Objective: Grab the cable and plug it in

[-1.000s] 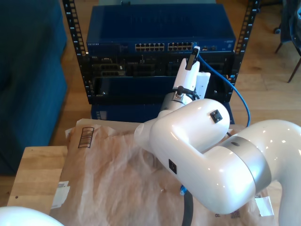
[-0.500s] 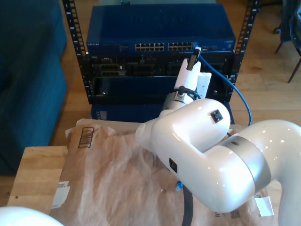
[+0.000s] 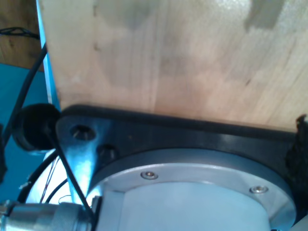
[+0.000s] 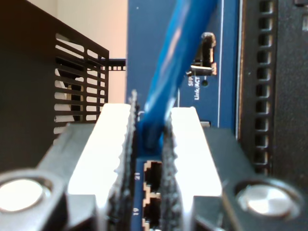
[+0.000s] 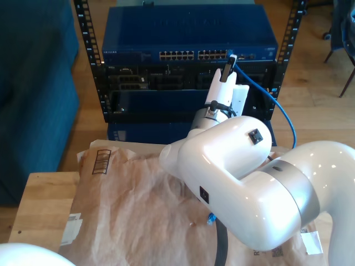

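The cable (image 5: pixel 283 111) is thin and bright blue. It runs from the blue network switch (image 5: pixel 188 33) in the rack, arcs down the exterior view's right and passes behind the white arm. A short blue piece (image 5: pixel 211 220) shows on the brown paper. My second gripper (image 5: pixel 227 65) reaches up to the right end of the switch's port row. In the second wrist view the cable (image 4: pixel 178 62) passes between the serrated pads (image 4: pixel 120 159) of my second gripper (image 4: pixel 149 139), which is shut on its booted end right at the switch ports (image 4: pixel 151 173).
Black rack rails (image 5: pixel 83 33) frame the switch and the dark units below it. Crumpled brown paper (image 5: pixel 133 199) covers the wooden table (image 5: pixel 39 205). A blue sofa (image 5: pixel 33 83) stands at the exterior view's left. The first wrist view looks onto a wooden board (image 3: pixel 168 57), a black base plate (image 3: pixel 192 132) and black wiring (image 3: pixel 29 91).
The white arm has shifted very slightly, and the short blue piece on the paper shows a little further towards the exterior view's left. The gripper stays at the port row.
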### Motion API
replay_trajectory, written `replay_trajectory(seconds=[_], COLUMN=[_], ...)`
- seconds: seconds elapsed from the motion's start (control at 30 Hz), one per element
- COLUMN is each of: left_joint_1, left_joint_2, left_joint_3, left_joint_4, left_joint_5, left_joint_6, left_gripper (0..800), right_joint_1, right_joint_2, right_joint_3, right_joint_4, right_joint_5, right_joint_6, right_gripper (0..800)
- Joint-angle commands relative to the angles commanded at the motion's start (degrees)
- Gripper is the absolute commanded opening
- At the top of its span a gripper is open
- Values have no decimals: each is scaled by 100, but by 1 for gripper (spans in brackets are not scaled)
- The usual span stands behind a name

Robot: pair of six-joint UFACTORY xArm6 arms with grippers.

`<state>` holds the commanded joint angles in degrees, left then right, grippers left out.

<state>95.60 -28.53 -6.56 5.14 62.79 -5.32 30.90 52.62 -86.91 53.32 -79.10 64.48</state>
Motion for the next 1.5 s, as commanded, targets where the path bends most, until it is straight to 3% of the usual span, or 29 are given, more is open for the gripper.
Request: replay_trajectory(seconds=[0.8,0.97,1.03,1.13,1.5], left_joint_1=[0,0,0,0,0], left_joint_2=[0,0,0,0,0], left_joint_3=[0,0,0,0,0], left_joint_4=[0,-9,0,-9,0], left_joint_5=[0,0,0,0,0], left_joint_6=[0,0,0,0,0], left_gripper=[800,800,800,800,800], right_joint_1=[0,0,9,9,44], right_joint_2=[26,-18,-26,-53,-457], right_joint_3=[-185,-185,-176,-114,510], right_joint_4=[-53,-70,-70,-70,-35], right_joint_5=[176,176,176,185,211], right_joint_6=[18,18,0,-9,-9], right_gripper=[0,124,232,282,284])
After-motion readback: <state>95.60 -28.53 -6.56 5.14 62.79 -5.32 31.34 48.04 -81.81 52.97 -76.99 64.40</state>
